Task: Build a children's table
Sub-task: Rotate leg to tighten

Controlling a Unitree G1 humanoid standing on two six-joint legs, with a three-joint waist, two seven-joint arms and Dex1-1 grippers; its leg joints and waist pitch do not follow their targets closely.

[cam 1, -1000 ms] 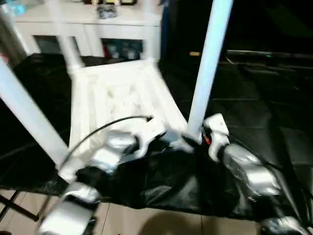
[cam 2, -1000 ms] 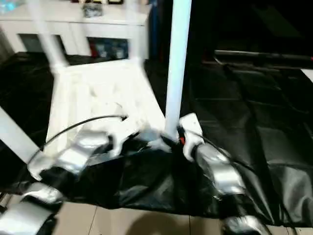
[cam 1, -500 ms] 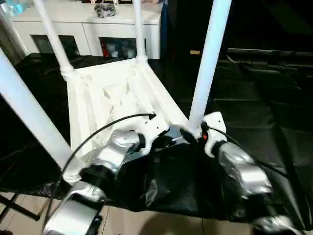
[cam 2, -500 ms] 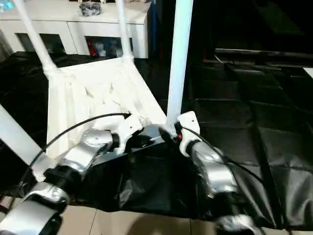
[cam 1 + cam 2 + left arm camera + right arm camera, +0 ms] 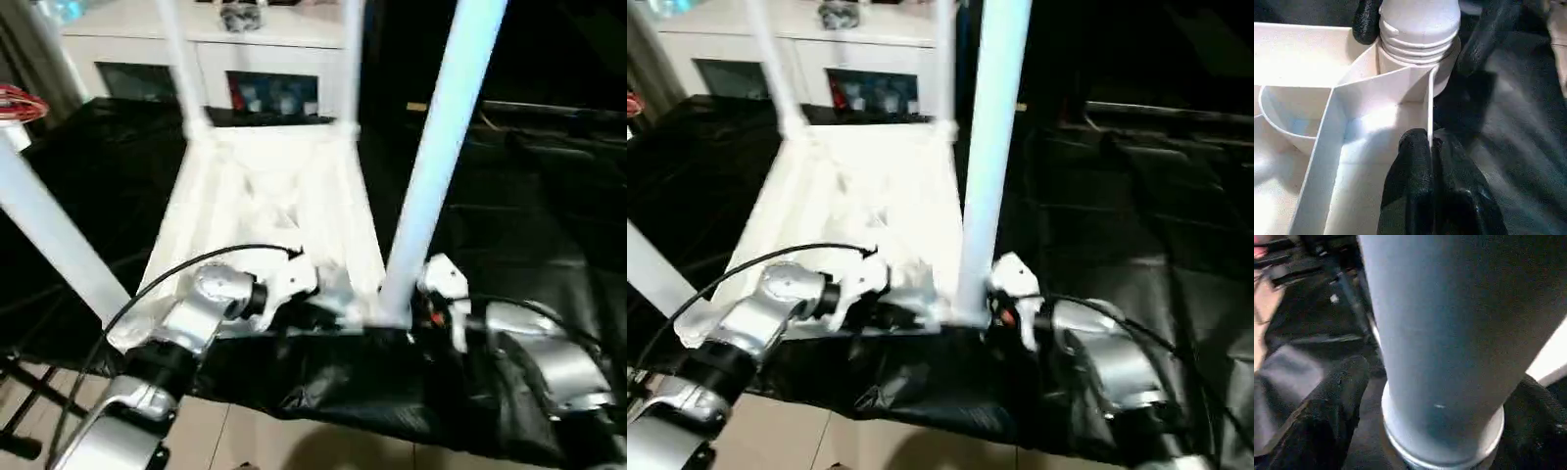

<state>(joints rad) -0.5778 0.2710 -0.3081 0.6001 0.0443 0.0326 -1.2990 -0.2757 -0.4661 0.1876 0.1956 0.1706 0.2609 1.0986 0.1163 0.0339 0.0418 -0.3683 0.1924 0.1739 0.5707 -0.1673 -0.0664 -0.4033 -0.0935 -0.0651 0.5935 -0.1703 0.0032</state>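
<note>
Swung outward, right claw (image 5: 1435, 431) straddles table leg (image 5: 441, 157).

A black, creased plastic sheet (image 5: 549, 186) is seen covering the work surface, its folds catching dull highlights, and its near edge (image 5: 323, 397) is hanging crumpled over a pale tiled floor (image 5: 245, 446). Behind the sheet a white cabinet (image 5: 284, 39) is standing, with dark shelf openings in which blue and red items (image 5: 274, 96) are being stored; these cannot be identified. A small dark-and-light object (image 5: 240, 15) is resting on the cabinet top. A red wire-like object (image 5: 20, 101) is showing at the far left edge. Thin black bars (image 5: 20, 377) are crossing over the floor at the lower left.
</note>
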